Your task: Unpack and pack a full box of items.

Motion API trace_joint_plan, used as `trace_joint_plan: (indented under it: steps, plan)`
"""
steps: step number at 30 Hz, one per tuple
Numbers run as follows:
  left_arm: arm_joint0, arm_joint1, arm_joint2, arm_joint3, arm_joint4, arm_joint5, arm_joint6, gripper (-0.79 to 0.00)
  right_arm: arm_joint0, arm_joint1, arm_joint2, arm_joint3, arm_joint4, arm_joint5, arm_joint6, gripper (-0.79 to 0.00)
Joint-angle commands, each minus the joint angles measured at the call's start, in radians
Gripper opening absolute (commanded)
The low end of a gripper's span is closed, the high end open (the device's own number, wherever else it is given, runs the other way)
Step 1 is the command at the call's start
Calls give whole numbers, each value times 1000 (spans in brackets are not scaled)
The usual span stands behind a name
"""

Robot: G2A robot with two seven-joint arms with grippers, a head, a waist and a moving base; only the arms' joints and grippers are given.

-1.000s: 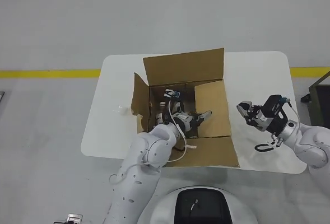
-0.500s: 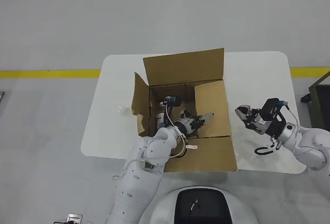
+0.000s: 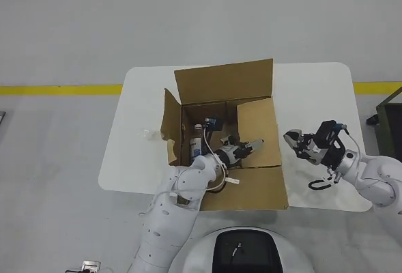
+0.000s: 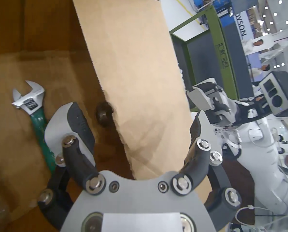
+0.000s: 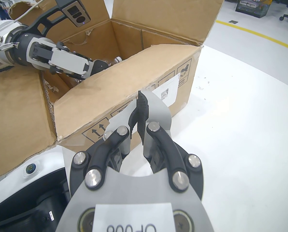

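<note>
Our left gripper is gaping wide astride a side flap of the open brown cardboard box, gripping nothing. A green-handled steel wrench is lying on the box floor. Our right gripper is hovering closed and empty beside the box.

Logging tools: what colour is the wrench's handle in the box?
Green wrench handle, clearest in the left wrist view.

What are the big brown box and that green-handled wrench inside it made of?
The box looks like corrugated cardboard: matte brown, with ragged, torn flap edges and fluting showing at a cut edge. The adjustable wrench seems to be metal: its head is shiny silver, probably steel. Its green handle looks coated, perhaps in plastic or rubber; the view cannot settle which.
</note>
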Motion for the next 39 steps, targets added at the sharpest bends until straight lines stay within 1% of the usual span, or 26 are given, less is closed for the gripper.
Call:
trace_joint_plan:
  steps: [1, 4, 6, 9, 10, 11, 14, 15, 16, 17, 18, 24, 26, 31, 33, 36, 38, 39]
  plan:
    - [-4, -1, 4, -4, -37, -15, -10, 0, 2, -1, -1, 1, 4, -3, 2, -785]
    - [-4, -2, 4, -8, -109, -15, -35, 0, 4, -3, -3, 1, 8, -2, 6, -785]
    - [-16, 0, 9, -20, -102, -19, -64, 0, 4, -4, -6, -5, 12, -3, 9, -785]
    - [-19, 1, 8, -44, -134, -28, -63, 0, -1, -4, 1, -15, 20, 2, 12, -785]
    - [-22, 1, 10, -50, -134, -30, -65, 0, -3, -4, 5, -17, 20, 7, 12, -763]
    - [-26, 2, 14, -56, -126, -35, -70, 0, -5, -4, 11, -18, 21, 12, 13, -723]
    - [-43, 4, 27, -74, -98, -39, -87, 0, -9, -2, 38, -23, 37, 37, 18, -570]
    - [-44, 3, 27, -82, -123, -40, -78, 0, -10, -2, 50, -26, 44, 44, 21, -434]
    - [-49, 2, 31, -87, -132, -45, -77, 0, -11, 0, 66, -26, 51, 61, 26, -397]
    - [-58, 2, 38, -93, -130, -55, -81, 0, -11, 0, 80, -26, 66, 79, 33, -46]
    - [-65, 0, 43, -94, -141, -62, -77, 0, -11, 1, 95, -26, 87, 94, 43, 0]
    - [-121, -15, 106, -73, -243, -146, -63, 0, 13, 6, 187, -20, 240, 187, 130, 0]
    - [-140, -24, 135, -48, -295, -177, -57, 0, 22, 6, 211, -12, 328, 212, 173, 0]
    - [-200, -47, 218, 29, -342, -237, -30, 0, 52, 7, 270, 3, 576, 271, 281, 0]
    - [-218, -57, 249, 57, -359, -261, -26, 0, 62, 9, 286, -4, 642, 275, 328, 0]
    - [-238, -68, 288, 97, -373, -279, -27, 0, 71, 13, 309, -11, 691, 272, 378, 0]
    - [-247, -74, 302, 115, -384, -289, -26, 0, 76, 20, 324, -21, 607, 263, 405, 0]
    - [-252, -76, 309, 123, -386, -292, -28, 0, 76, 20, 324, -21, 607, 263, 405, 0]
